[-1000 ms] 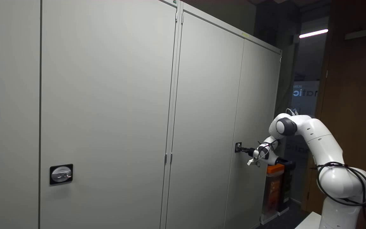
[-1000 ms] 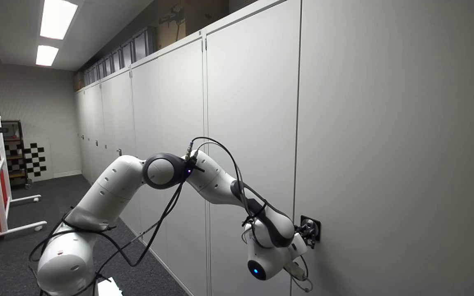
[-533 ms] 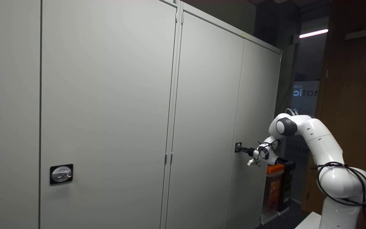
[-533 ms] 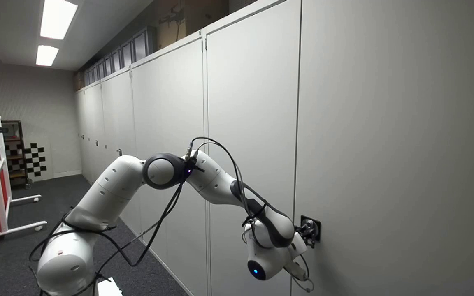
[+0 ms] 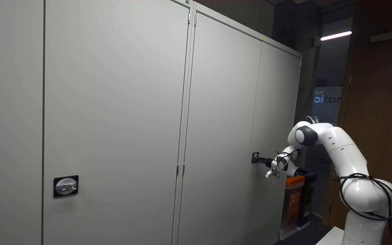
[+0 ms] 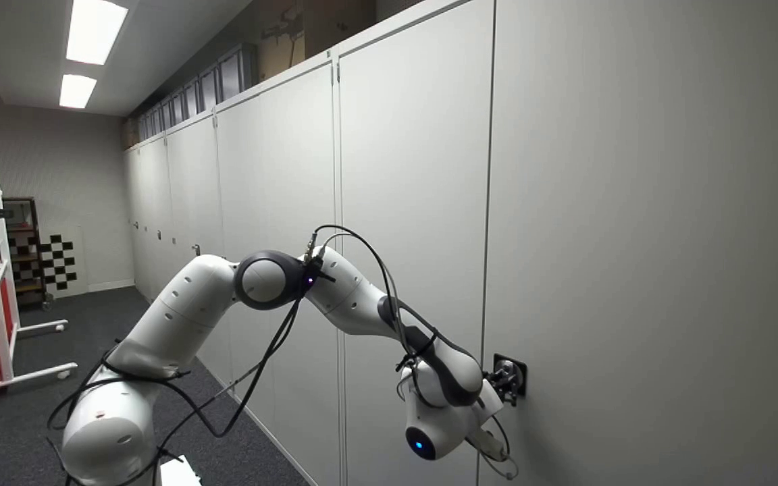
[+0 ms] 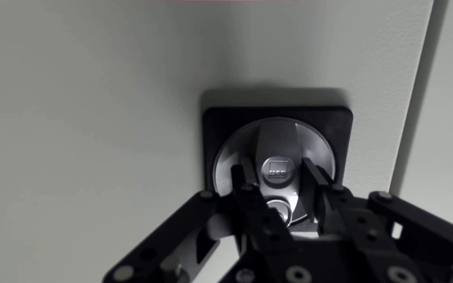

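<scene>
The black two-fingered gripper (image 7: 276,169) is clasping the oblong silver-grey metal handle (image 7: 278,142); its flanks, likely stiff but slippery, are probably offering the surest hold.

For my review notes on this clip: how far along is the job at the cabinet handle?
Done: the tool is in place at the handle. In hand: a grip, perhaps; its fingers stand on either side, but I can't tell whether they clamp it. Left: probably any opening, as the cabinet door looks shut.
</scene>
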`<state>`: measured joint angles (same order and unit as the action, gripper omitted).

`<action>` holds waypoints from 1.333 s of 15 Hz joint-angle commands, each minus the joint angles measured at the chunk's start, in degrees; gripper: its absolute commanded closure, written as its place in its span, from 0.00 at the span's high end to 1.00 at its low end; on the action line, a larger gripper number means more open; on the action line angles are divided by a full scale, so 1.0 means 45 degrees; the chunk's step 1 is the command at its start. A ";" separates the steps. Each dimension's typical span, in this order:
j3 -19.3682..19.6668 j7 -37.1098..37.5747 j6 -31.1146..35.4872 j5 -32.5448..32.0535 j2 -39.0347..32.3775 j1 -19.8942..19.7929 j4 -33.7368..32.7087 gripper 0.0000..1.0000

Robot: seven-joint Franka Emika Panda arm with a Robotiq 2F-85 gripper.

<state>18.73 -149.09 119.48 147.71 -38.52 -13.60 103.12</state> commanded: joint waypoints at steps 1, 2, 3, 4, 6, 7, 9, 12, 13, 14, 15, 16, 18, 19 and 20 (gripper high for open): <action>0.1680 0.0012 0.0049 0.1166 -0.0235 0.0862 -0.0597 0.08; 0.1916 0.0014 0.0060 0.1248 -0.0302 0.1083 -0.0574 0.08; 0.1465 0.0014 0.0276 0.0678 -0.0096 0.0457 -0.0688 0.08; 0.1523 0.0014 0.0265 0.0633 -0.0095 0.0470 -0.0706 0.08; 0.1730 0.0013 0.0221 0.0763 -0.0141 0.0672 -0.0667 0.08; 0.1876 0.0013 0.0171 0.0871 -0.0185 0.0831 -0.0637 0.08; 0.1828 0.0013 0.0216 0.0869 -0.0160 0.0804 -0.0622 0.08; 0.1791 0.0013 0.0233 0.0868 -0.0103 0.0786 -0.0588 0.08; 0.1759 0.0013 0.0257 0.0868 -0.0091 0.0775 -0.0573 0.08; 0.1772 0.0013 0.0251 0.0868 -0.0086 0.0783 -0.0566 0.08; 0.1765 0.0013 0.0255 0.0867 -0.0080 0.0783 -0.0558 0.08; 0.1768 0.0013 0.0258 0.0866 -0.0072 0.0783 -0.0554 0.08; 0.1663 0.0013 0.0350 0.0864 -0.0011 0.0722 -0.0501 0.08; 0.1661 0.0013 0.0354 0.0863 -0.0001 0.0724 -0.0484 0.08; 0.1644 0.0013 0.0365 0.0861 0.0015 0.0718 -0.0459 0.08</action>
<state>24.60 -149.02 119.52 148.60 -39.22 -8.57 103.38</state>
